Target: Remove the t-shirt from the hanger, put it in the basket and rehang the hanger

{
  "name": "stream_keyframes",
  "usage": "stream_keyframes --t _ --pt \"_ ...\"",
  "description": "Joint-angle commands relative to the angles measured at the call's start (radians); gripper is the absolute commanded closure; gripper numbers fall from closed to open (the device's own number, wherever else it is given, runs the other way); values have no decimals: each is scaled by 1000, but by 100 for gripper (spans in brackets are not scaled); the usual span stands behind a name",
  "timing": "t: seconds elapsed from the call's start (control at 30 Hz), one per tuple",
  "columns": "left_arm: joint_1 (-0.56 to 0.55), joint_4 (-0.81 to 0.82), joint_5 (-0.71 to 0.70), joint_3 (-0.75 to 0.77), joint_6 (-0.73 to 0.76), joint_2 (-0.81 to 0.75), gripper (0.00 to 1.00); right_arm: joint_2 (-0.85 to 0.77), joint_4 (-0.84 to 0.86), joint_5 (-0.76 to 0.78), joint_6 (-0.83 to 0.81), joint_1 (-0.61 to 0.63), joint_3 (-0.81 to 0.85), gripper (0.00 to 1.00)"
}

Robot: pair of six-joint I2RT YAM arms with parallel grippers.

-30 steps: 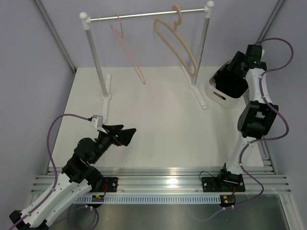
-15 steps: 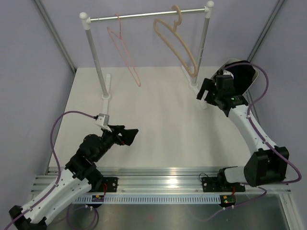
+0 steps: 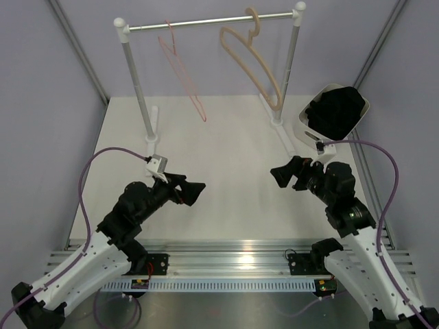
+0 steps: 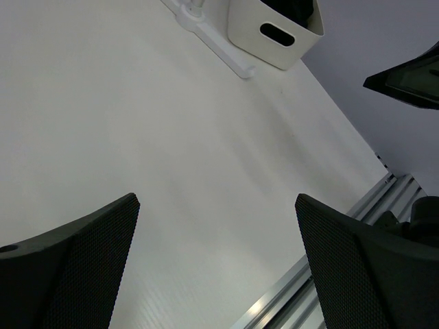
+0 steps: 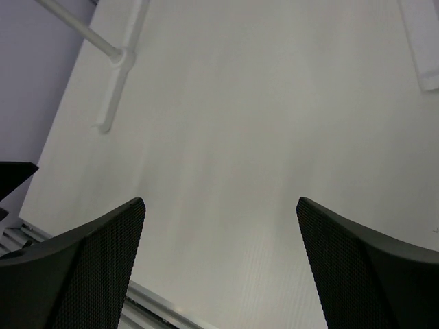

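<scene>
Rails point(image 3: 226, 255) of aluminium run along the near edge, with two arms bolted to them, each trailing one purple cable point(image 3: 103, 156). Any lettering on the small circuit board point(image 3: 325, 286) down there is too small to read.

Well above the white table point(image 3: 233, 137), the left gripper point(image 3: 195, 191) and the right gripper point(image 3: 280, 173) point toward each other, well apart. Both wrist views show their black fingers point(image 4: 75, 271) spread wide with only bare tabletop between them, so neither one is gripping anything.

Further back stands one clothes rack, two white posts joined by a metal rail point(image 3: 206, 22). Two hangers dangle from it: the thin pink wire hanger point(image 3: 182, 77) toward the left, bare, and a thicker beige wooden hanger point(image 3: 252, 62) toward the right, also bare.

At the far right corner, just beside the rack's right foot, sits one white bin point(image 3: 306, 131) with a handle slot. The black t-shirt point(image 3: 336, 111) lies bunched inside it, already off the wire hanger and well apart from it.
</scene>
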Motion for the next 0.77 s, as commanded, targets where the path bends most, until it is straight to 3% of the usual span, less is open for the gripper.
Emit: stream_keyframes --t 0.0,0.73 --pt "-8 75 93 77 2 1 1 -136 97 -124 6 6 -75 1" --pt "-14 26 119 149 36 0 1 -180 74 -155 -24 7 -86 0"
